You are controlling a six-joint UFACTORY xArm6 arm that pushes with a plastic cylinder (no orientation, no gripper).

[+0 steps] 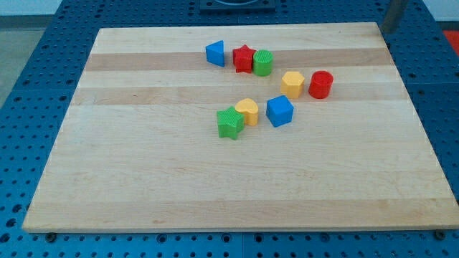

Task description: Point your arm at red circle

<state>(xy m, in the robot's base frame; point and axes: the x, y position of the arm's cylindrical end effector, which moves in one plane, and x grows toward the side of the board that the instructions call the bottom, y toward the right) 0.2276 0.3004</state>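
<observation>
The red circle [320, 84] stands on the wooden board [143, 179], right of centre in the upper half. A yellow hexagon [292, 84] sits just to its left, almost touching it. My rod enters at the view's top right, and my tip [384, 30] is at the board's top right corner. The tip is well up and to the right of the red circle and touches no block.
A blue triangle [214, 53], a red star [244, 58] and a green circle [263, 63] form a row near the top centre. A green star [229, 122], a yellow heart [247, 111] and a blue cube [280, 111] cluster at mid-board.
</observation>
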